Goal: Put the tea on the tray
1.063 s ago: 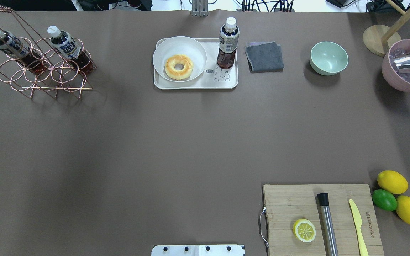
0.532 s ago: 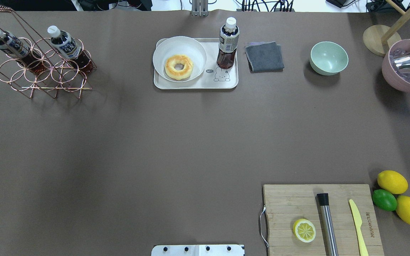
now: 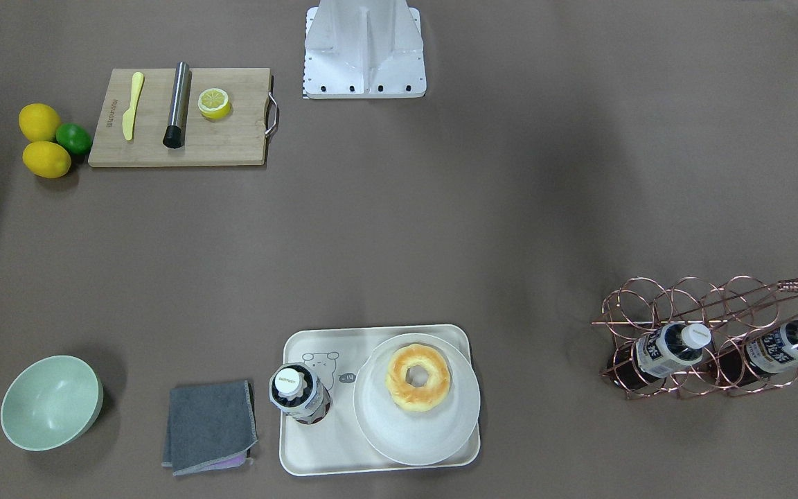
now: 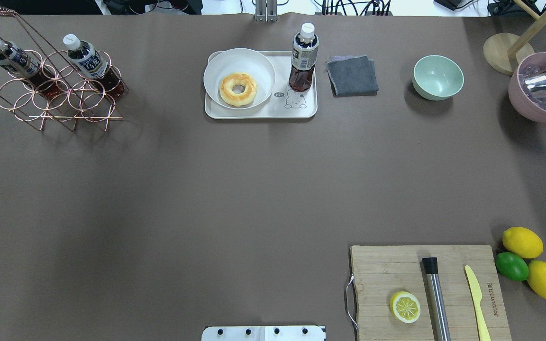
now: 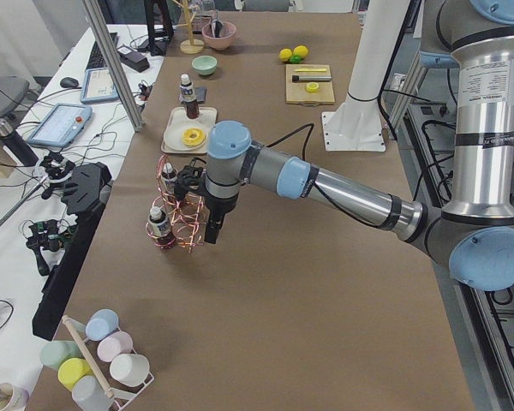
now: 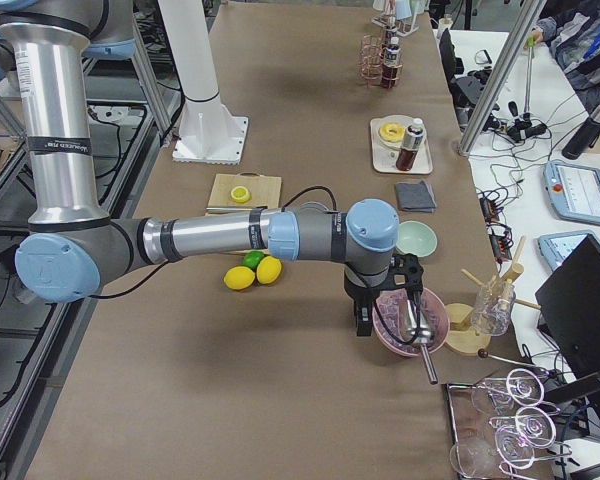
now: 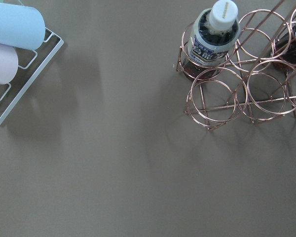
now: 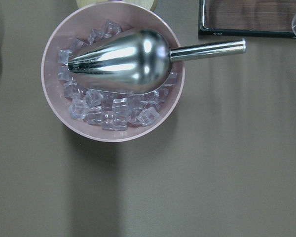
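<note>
Tea [image 4: 304,59] stands upright on the tray [image 4: 259,112], just beside the white plate [image 4: 216,85]. Left tool [image 5: 185,181] hangs near the copper rack [image 5: 188,224], and right tool [image 6: 408,280] hangs over the pink ice bowl [image 6: 385,336]. Both tools are open.

"SUNTORY" on cap [image 3: 287,380] of tea [image 3: 304,402]

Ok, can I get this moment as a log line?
tea bottle: upright on tray beside donut plate | left gripper: by copper rack, open | right gripper: by ice bowl, open | status: placed

Cream tray [image 4: 254,113], red-brown tea [image 4: 302,64], mint bowl [image 4: 438,77]
</note>
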